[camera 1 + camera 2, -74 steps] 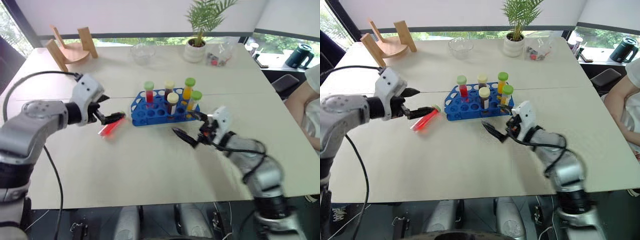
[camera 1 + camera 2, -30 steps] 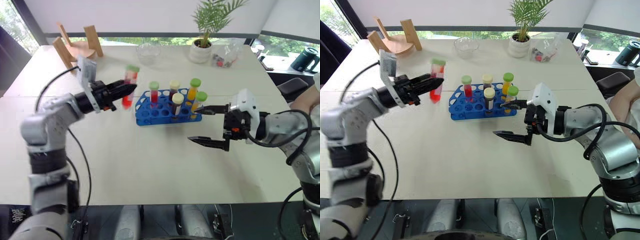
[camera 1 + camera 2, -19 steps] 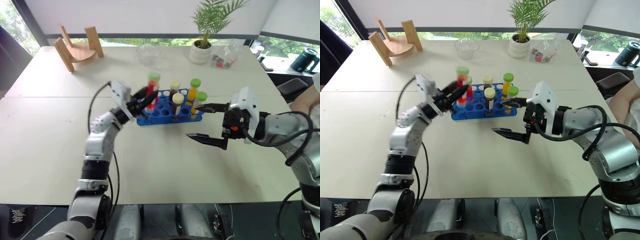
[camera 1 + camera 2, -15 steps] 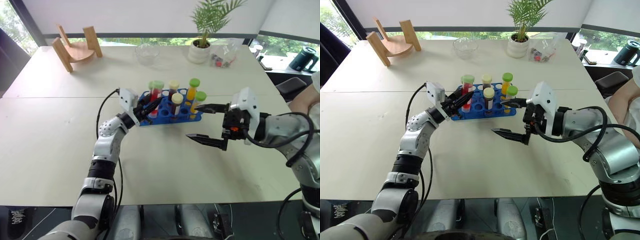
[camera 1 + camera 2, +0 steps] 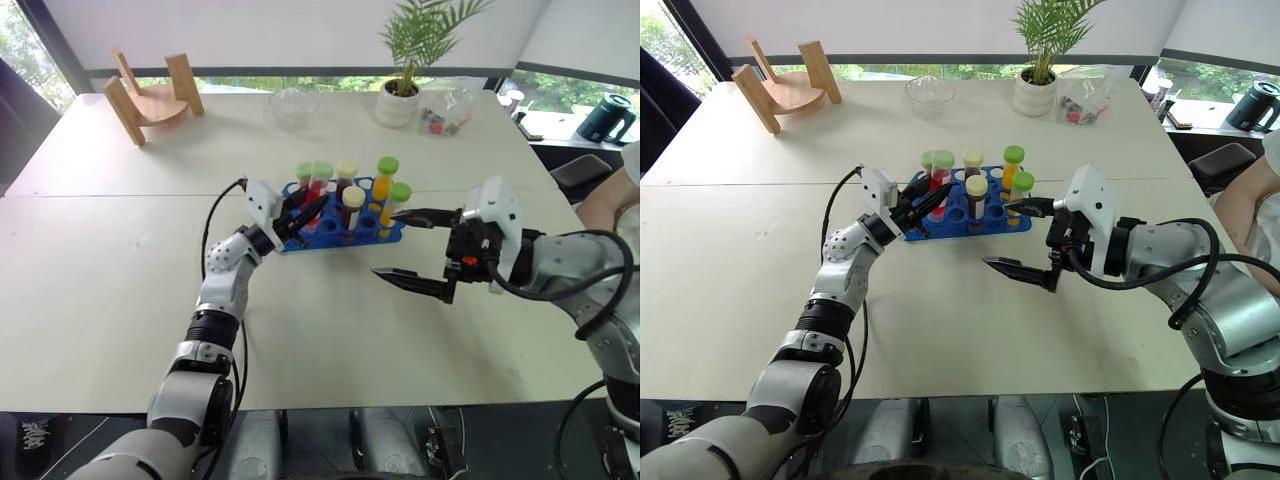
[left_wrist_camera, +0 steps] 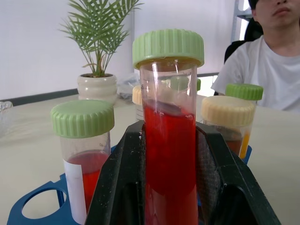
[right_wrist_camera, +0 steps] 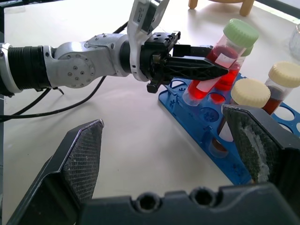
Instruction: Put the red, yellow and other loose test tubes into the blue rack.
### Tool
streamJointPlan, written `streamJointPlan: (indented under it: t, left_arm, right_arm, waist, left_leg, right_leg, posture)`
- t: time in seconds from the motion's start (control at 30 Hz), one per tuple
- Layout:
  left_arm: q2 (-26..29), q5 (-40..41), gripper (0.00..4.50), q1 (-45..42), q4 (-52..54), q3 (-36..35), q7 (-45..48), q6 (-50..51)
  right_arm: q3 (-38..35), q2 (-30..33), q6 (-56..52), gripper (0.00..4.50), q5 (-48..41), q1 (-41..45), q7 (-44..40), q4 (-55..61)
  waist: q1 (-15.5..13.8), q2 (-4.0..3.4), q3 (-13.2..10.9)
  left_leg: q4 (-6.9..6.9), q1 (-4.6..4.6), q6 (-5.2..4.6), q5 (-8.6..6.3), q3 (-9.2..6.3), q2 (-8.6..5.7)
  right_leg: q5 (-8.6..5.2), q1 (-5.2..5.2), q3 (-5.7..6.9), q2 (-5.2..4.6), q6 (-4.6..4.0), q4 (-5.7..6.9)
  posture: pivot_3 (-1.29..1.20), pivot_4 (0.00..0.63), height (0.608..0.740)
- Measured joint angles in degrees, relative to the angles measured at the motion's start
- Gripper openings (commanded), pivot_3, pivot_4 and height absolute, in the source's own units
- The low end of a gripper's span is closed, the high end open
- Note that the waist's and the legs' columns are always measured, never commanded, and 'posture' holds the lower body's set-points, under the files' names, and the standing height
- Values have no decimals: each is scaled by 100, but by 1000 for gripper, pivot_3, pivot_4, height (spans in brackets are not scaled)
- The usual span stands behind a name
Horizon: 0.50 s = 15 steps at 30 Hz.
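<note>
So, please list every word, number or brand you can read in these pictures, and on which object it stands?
None can be read.
The white label on the red test tube held in the left pincer: blank.
The white label on the neighbouring red tube in the blue rack: blank too.

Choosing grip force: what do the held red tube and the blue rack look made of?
Red tube: clear glossy plastic by the look, maybe glass; liquid shows through, with a ribbed matte green cap. Blue rack: opaque, smooth, probably moulded plastic with round holes.

red tube [image 6: 170, 154] with green cap [image 6: 168, 47]; blue rack [image 5: 345, 232]; black left hand [image 7: 197, 69].
</note>
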<state>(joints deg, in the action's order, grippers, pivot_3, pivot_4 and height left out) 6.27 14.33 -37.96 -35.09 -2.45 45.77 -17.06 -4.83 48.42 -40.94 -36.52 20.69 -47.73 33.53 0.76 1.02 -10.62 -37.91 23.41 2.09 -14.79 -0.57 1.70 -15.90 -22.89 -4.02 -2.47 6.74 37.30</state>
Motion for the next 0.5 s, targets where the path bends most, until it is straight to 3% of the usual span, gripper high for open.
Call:
streamJointPlan:
  t: [0.5]
  left_arm:
    - [96, -14, 825, 176, -40, 15, 25, -485]
  right_arm:
    - [0, -1, 0, 4500, -48, 1, 71, 2]
  waist:
    - [26, -4, 3]
  left_leg:
    - [0, -6, -1, 0, 0, 4]
  right_leg:
    - [0, 5, -1, 5, 0, 1]
  posture:
    - [0, 150, 740]
